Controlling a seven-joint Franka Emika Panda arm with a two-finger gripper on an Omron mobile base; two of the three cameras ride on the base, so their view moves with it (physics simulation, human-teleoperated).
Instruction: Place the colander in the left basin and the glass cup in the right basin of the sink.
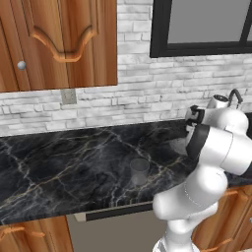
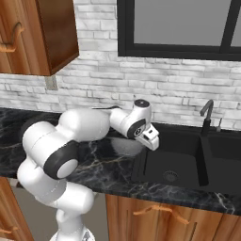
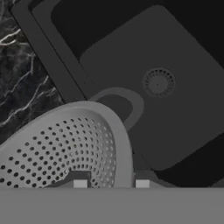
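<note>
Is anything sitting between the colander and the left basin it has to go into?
Nothing visible does. The colander sits on the counter with its side handle reaching over the sink's edge, right beside the left basin, which holds nothing but its drain. The gripper straddles the colander's rim.

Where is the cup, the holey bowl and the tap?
glass cup (image 1: 139, 170), left base view, its side wall.
colander (image 3: 65, 144), hand view, its perforated inside.
faucet (image 2: 205, 115), right base view, its curved neck.
</note>
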